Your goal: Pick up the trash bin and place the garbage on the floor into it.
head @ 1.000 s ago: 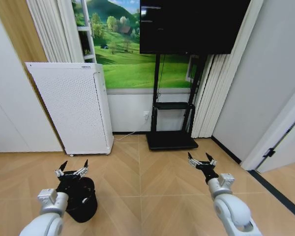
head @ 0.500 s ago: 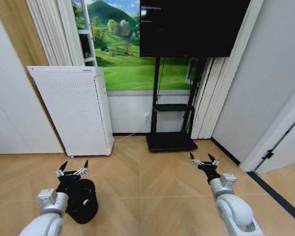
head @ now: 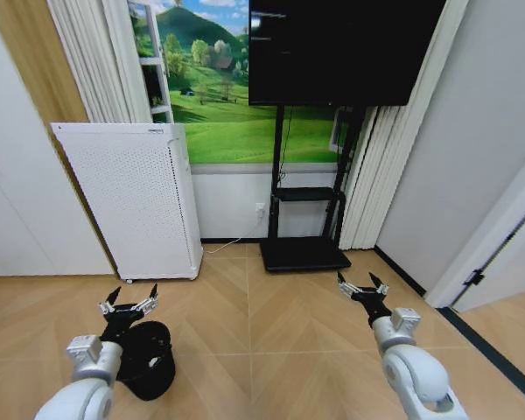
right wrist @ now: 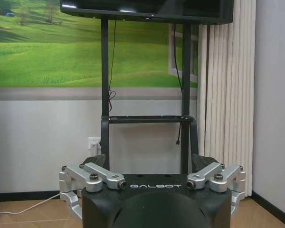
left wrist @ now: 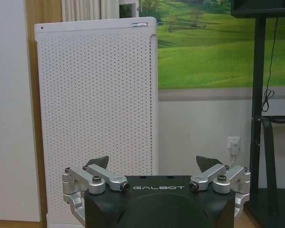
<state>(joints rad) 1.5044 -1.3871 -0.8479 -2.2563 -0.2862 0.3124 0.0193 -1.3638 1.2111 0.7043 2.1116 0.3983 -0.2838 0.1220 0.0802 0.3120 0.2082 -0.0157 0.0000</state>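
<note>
The trash bin (head: 149,359), a small round black mesh basket, stands on the herringbone wood floor (head: 271,332) at the lower left of the head view, partly behind my left arm. My left gripper (head: 129,302) hovers open just above and behind the bin's rim; its spread fingers (left wrist: 97,164) show in the left wrist view against the white appliance. My right gripper (head: 360,284) is open too, held out over bare floor at the right, with its fingers (right wrist: 203,161) facing the TV stand. The garbage is out of view.
A tall white perforated appliance (head: 138,197) stands against the wall at the left. A black TV stand (head: 304,249) with a large screen (head: 337,44) is at the centre back. A pleated white curtain (head: 376,166) and a doorway lie to the right.
The whole view has shifted slightly, so the camera moved a little. The bin sits slightly lower in the picture. Both grippers keep the same open pose.
</note>
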